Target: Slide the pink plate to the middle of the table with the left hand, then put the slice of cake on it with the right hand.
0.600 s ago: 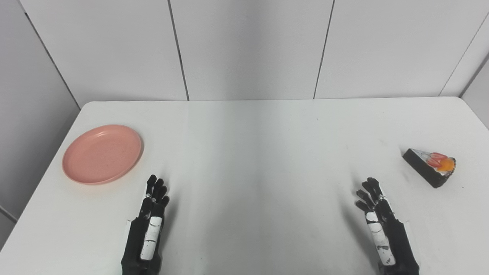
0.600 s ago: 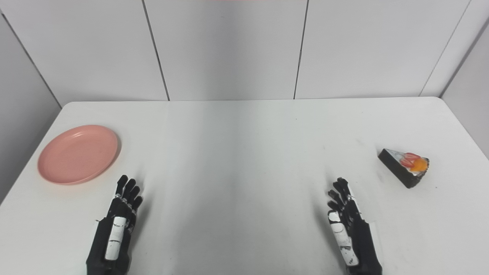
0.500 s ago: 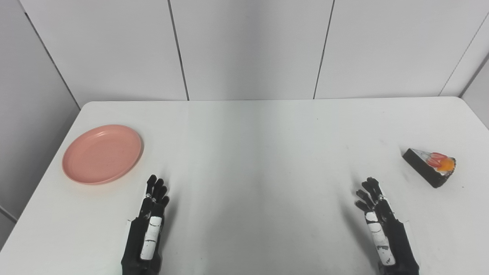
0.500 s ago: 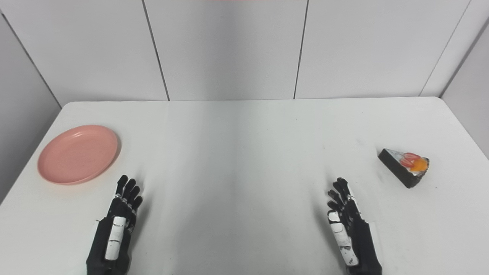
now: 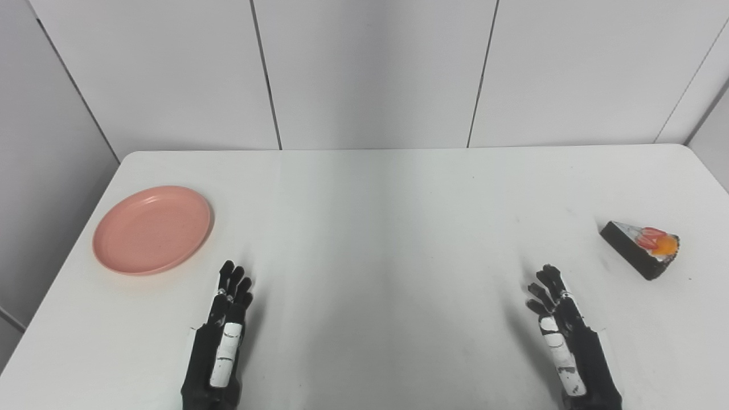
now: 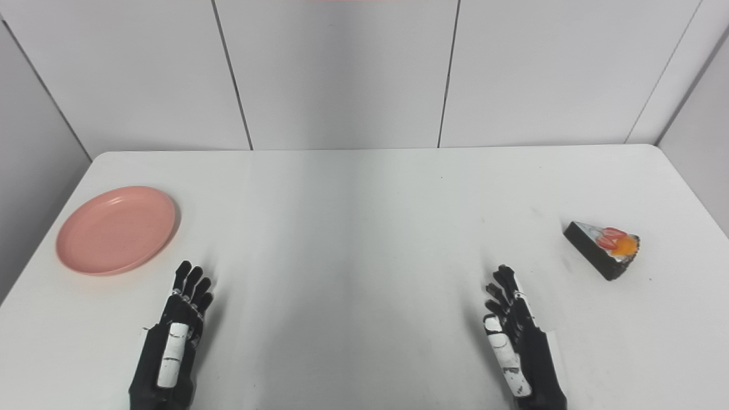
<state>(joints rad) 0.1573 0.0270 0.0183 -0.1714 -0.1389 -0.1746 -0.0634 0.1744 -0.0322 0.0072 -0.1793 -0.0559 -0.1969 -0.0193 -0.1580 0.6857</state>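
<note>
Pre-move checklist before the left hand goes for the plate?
1. Pink plate empty, flat at the table's left: ok.
2. Left hand open, holding nothing, near the plate but not touching it: ok.
3. Table middle free for the slide: ok.
4. Right hand open, away from the plate's path: ok.
5. Cake slice on the far right, untouched: ok.
6. Plate's grip on the table: cannot tell.
</note>
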